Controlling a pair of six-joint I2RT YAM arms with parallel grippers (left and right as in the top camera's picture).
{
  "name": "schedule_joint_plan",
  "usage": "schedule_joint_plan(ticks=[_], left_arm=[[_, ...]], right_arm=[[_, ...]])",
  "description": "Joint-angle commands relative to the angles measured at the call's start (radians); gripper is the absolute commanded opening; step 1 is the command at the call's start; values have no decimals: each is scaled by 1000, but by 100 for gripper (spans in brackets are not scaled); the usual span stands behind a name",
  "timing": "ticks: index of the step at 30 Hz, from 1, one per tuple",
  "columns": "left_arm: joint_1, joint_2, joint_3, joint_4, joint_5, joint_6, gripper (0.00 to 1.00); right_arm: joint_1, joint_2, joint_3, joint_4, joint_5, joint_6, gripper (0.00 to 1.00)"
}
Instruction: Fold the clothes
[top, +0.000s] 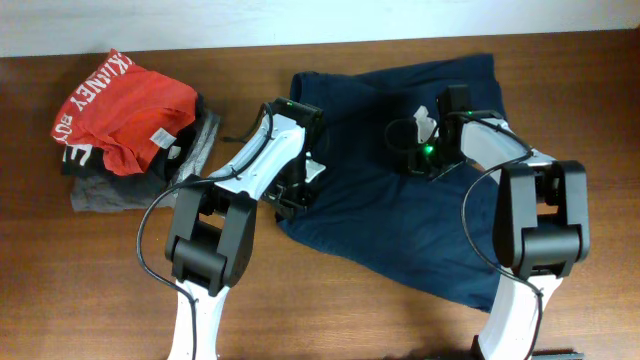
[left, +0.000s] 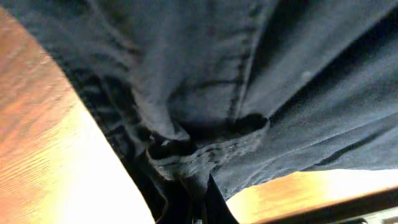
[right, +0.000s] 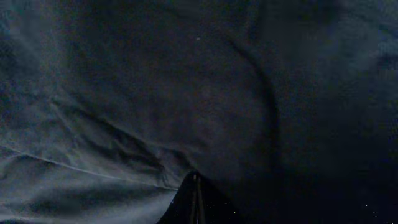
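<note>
The clothes are one dark navy-blue garment (top: 400, 220) lying spread across the middle and right of the table. My left gripper (top: 297, 192) is at the garment's left edge. In the left wrist view its jaws (left: 198, 199) are shut on a bunched seam of the navy cloth (left: 205, 93), lifted off the wood. My right gripper (top: 418, 152) is over the upper middle of the garment. In the right wrist view its fingers (right: 196, 190) are pressed together with navy cloth (right: 155, 93) puckered at their tips.
A red garment with white lettering (top: 120, 105) lies on a grey folded garment (top: 110, 190) at the table's far left. Bare wooden table (top: 330, 310) runs along the front. The back table edge meets a white wall.
</note>
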Motion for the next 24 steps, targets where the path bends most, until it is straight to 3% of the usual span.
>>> schedule_joint_plan(ticks=[1, 9, 18, 21, 24], left_arm=[[13, 5, 13, -32, -176, -26, 1], [97, 5, 13, -72, -338, -137, 12], [154, 5, 182, -6, 5, -3, 9], [153, 5, 242, 109, 111, 1, 7], [154, 6, 247, 293, 110, 1, 7]], right_arm=[[-29, 29, -51, -44, 184, 21, 4], [-29, 29, -51, -71, 203, 21, 4], [-29, 29, -51, -94, 188, 16, 4], [-31, 24, -30, -104, 102, -98, 7], [-35, 2, 29, -153, 5, -189, 13]])
